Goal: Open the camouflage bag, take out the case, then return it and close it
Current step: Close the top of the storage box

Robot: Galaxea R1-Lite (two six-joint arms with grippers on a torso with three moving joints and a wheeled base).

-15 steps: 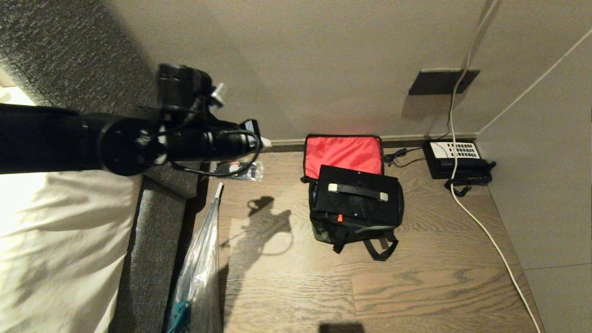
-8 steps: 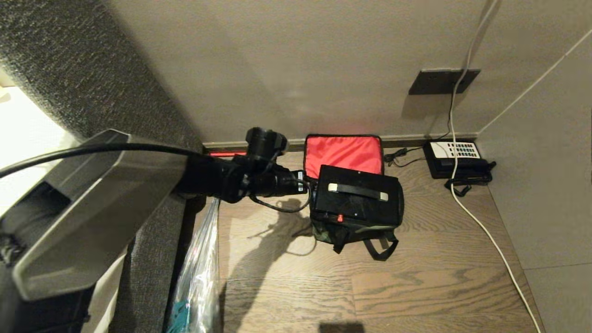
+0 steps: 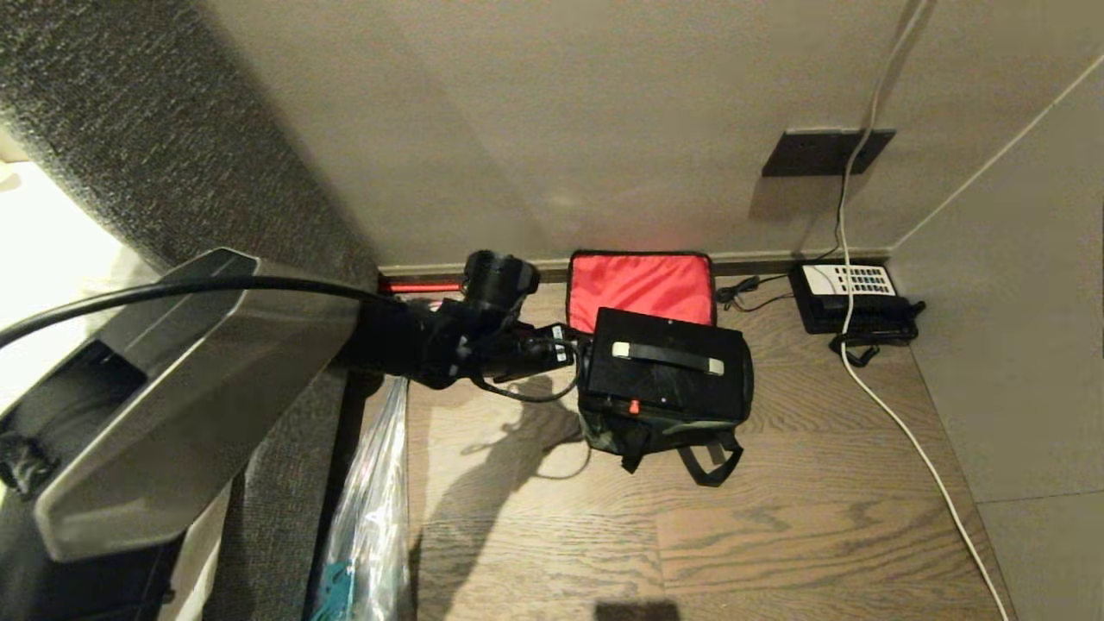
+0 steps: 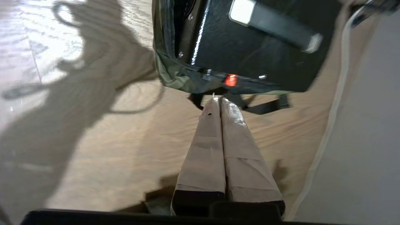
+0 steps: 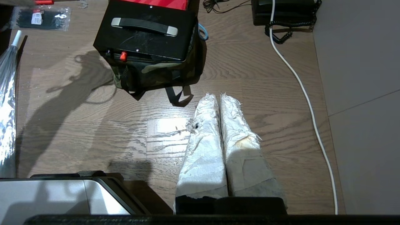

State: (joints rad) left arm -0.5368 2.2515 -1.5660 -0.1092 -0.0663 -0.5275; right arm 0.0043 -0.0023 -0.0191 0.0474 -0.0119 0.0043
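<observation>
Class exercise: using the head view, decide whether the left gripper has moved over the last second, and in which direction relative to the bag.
Yes. The left gripper has swung down and rightward, ending beside the case in the camouflage bag, which stayed put.

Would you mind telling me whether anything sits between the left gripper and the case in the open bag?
Nothing visible does. The left gripper, jaws shut, hangs beside the case, which sticks up out of the camouflage bag; only bare floor lies below.

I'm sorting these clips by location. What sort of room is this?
Probably a hotel room or bedroom corner: a bed with white bedding and grey upholstered frame, a corded desk telephone on the wood floor.
</observation>
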